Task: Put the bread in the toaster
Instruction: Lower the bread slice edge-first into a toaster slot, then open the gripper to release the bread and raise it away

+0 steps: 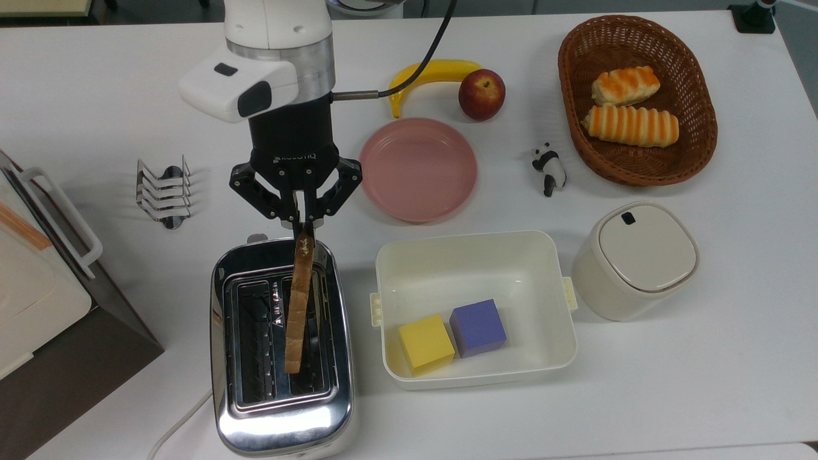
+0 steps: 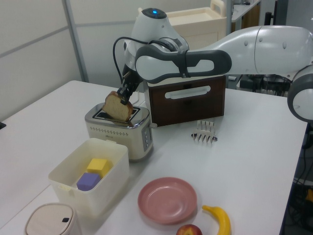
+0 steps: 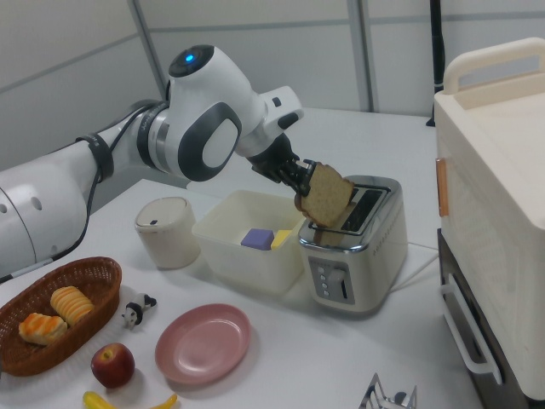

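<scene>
Black pincer (image 1: 303,225) closed on thin tan bread (image 1: 298,300) by its crust edge, slice tilted, shiny chrome toaster (image 1: 281,421) just below, dark slots under it

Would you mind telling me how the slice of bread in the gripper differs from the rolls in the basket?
The bread is a thin, flat, plain tan slice; the rolls are long, plump and orange-striped. The bread hangs on edge from the gripper over the toaster; the rolls lie flat in the wicker basket. Both look like baked goods.
</scene>
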